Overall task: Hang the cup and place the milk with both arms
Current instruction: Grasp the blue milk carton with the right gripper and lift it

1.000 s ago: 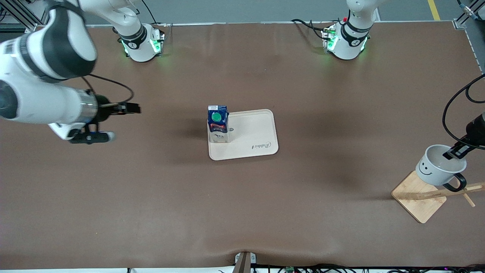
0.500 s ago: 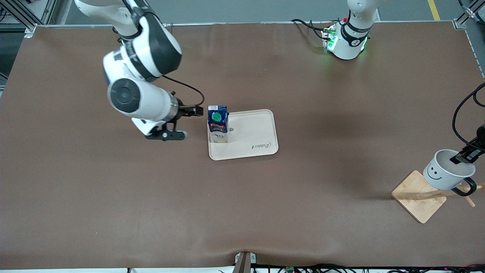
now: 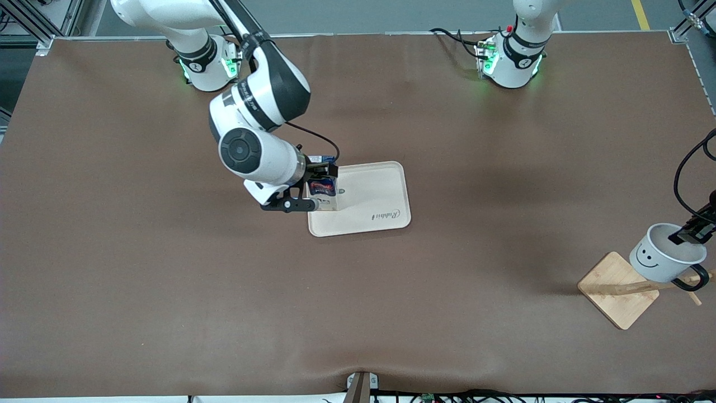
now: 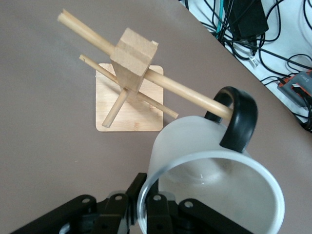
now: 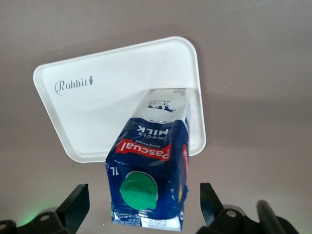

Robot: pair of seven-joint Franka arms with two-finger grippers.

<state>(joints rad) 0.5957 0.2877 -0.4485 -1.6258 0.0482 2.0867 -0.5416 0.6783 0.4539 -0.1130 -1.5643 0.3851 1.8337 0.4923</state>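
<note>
Nearest the front camera, at the left arm's end of the table, stands the wooden rack. My left gripper is clamped on the rim of the cup, one finger inside and one outside, and holds it in the air over the rack. In the left wrist view the cup's black handle has a peg of the rack passing into its loop, so I judge the hanging is almost done. My fingers have not let go, so I cannot count it as hung; what is left here is to settle the handle on the peg, open, and draw clear without dragging the cup off.

Farther from the front camera, mid-table, the milk stands upright on the tray, at the edge toward the right arm's end. My right gripper is at the carton with its 2 fingers spread wide, 1 on each side of the carton and not touching it, as the right wrist view shows.

So the milk is already on the tray. My open gripper has just come in to it, so I am about to grip it, not backing off after setting it down. I cannot tell from this alone whether the tray is its goal, or whether that half is finished.
</note>
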